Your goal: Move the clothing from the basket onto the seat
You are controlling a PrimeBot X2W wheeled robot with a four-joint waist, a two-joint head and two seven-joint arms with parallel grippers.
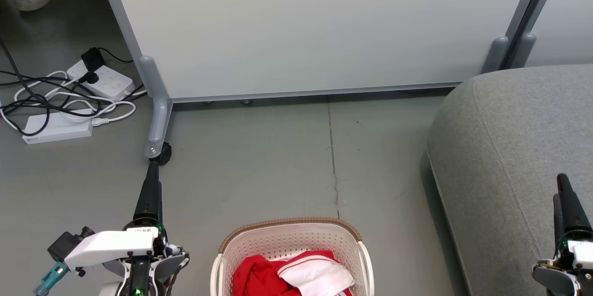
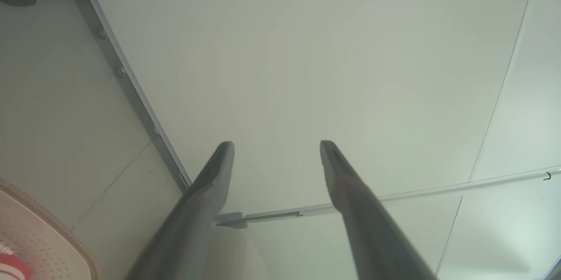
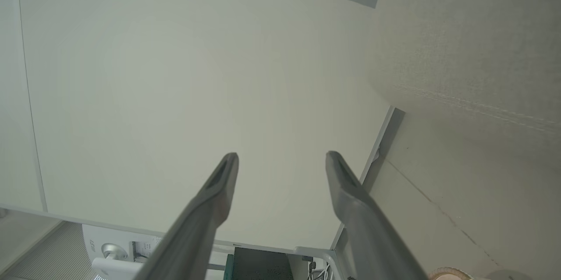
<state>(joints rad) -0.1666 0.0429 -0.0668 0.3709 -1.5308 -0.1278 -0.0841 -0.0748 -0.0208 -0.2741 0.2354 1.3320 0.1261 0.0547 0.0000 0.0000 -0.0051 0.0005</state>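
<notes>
A smooth grey floor (image 1: 259, 166) runs beneath me. Close in, between my two sets of jaws, sits the white perforated plastic basket with a brown woven-look rim (image 1: 289, 223), holding the soft red garment (image 1: 255, 277) and the red-and-white striped garment (image 1: 319, 273). My left gripper (image 2: 277, 144) and right gripper (image 3: 282, 155) both gape, holding nothing. The large grey fabric seat (image 1: 509, 138) lies just beside my right jaws. Beyond stands a white partition panel (image 1: 315, 22) on grey feet. Left of it lie white power strips (image 1: 58, 129) amid cables, their labels too small to read.

No legible text — none anywhere
</notes>
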